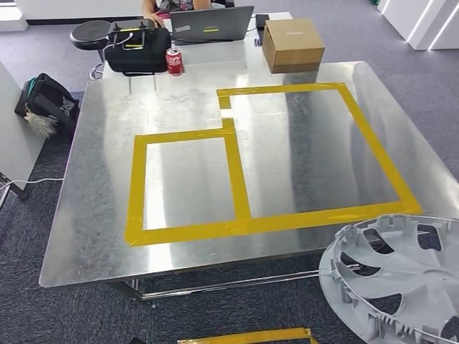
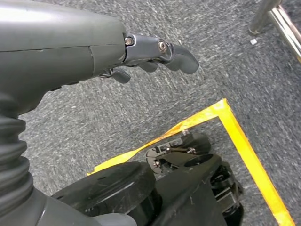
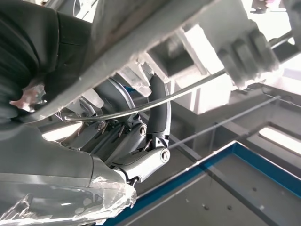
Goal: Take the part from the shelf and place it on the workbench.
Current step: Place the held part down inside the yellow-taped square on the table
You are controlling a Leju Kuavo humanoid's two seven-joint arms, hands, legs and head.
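Right hand [image 3: 142,141] gripping part [image 1: 400,279]

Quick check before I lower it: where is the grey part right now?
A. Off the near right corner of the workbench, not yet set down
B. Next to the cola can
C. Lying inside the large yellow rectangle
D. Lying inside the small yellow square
A: in the head view the part sits beyond the near right edge of the workbench, and both taped areas are bare; the right wrist view shows the right hand gripping its rim.
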